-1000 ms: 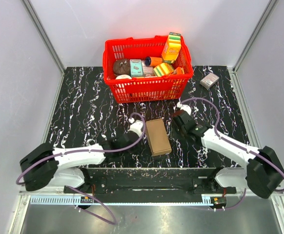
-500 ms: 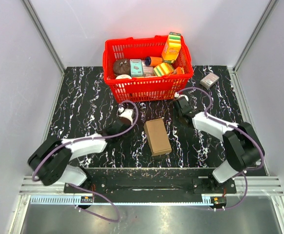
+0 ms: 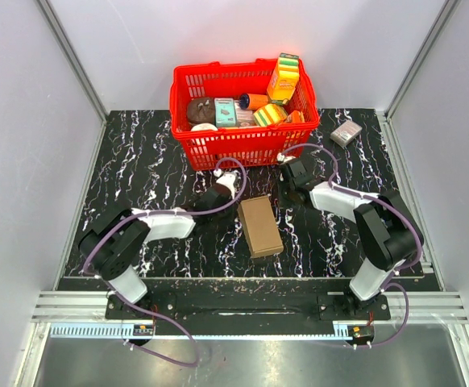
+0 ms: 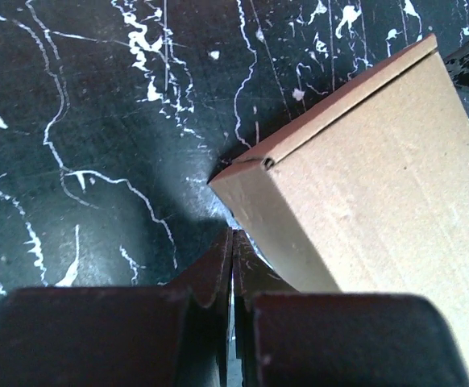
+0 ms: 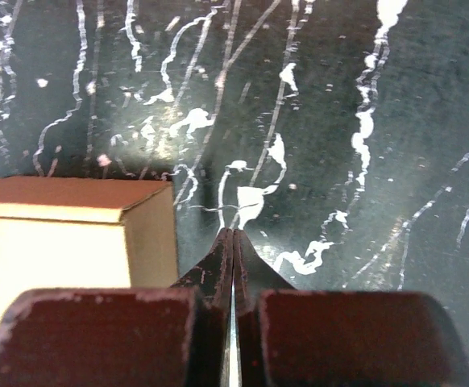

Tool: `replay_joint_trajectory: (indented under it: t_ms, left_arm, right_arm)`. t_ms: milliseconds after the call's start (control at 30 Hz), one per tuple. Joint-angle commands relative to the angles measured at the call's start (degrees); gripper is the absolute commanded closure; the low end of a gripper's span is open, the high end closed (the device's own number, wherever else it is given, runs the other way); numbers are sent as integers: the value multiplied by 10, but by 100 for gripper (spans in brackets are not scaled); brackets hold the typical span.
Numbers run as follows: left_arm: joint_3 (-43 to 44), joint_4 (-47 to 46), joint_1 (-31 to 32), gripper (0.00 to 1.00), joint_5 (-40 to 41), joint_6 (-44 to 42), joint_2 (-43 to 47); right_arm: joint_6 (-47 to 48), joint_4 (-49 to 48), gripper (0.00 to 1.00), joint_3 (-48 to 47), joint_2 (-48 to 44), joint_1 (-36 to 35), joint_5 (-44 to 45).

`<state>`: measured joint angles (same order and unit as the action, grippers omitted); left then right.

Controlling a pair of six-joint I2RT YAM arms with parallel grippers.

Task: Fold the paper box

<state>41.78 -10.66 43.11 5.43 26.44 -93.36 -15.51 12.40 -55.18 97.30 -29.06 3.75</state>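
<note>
The paper box point(image 3: 260, 226) is a closed brown carton lying flat on the black marbled table, nearer the front. My left gripper point(image 3: 232, 192) hovers just off its far left corner, shut and empty. In the left wrist view its fingertips point(image 4: 233, 235) meet right beside the box's corner point(image 4: 363, 185). My right gripper point(image 3: 290, 179) is off the far right corner, also shut on nothing. The right wrist view has the box point(image 5: 57, 234) at the lower left, apart from the closed gripper point(image 5: 233, 234) over bare table.
A red basket point(image 3: 242, 147) holding several colourful packages stands at the back centre, close behind both grippers. A small grey-pink box point(image 3: 346, 133) lies at the back right. Grey walls enclose the table on three sides.
Both arms have folded up and drawn their grippers away from the box's sides toward the basket. Both grippers went from partly open to shut. The box has not moved.
</note>
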Motion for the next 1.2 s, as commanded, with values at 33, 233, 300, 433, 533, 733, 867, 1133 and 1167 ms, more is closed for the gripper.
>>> replay_joint_trajectory:
  t_ms: [33, 233, 300, 433, 533, 733, 867, 1133, 1167]
  left_arm:
    - [37, -45, -3, 100, -29, -7, -31]
    - [49, -52, -2, 100, -45, -8, -52]
    - [53, -54, -3, 100, -49, -8, -60]
    - [60, -62, -3, 100, -74, -4, -65]
    - [64, -66, -2, 100, -84, -2, -67]
    - [85, -59, 14, 100, -101, -9, -80]
    - [94, -54, 22, 100, -102, -13, -87]
    - [73, -20, 22, 94, -55, -10, -62]
    - [60, -3, 20, 89, -40, -8, -45]
  right_arm:
    - [28, -39, 100, -20, 3, 1, -76]
    - [36, -29, 100, -21, 10, 1, -97]
    - [33, -30, 100, -20, 9, 1, -109]
    - [24, -34, 100, -12, 6, 1, -124]
    - [21, -37, 100, -5, 4, 1, -135]
    - [14, -44, 100, -3, 3, -5, -144]
    - [13, -43, 100, -6, 6, -12, -145]
    - [-12, -25, 100, 7, -20, -12, -37]
    - [-16, -16, 100, 9, -37, -13, -10]
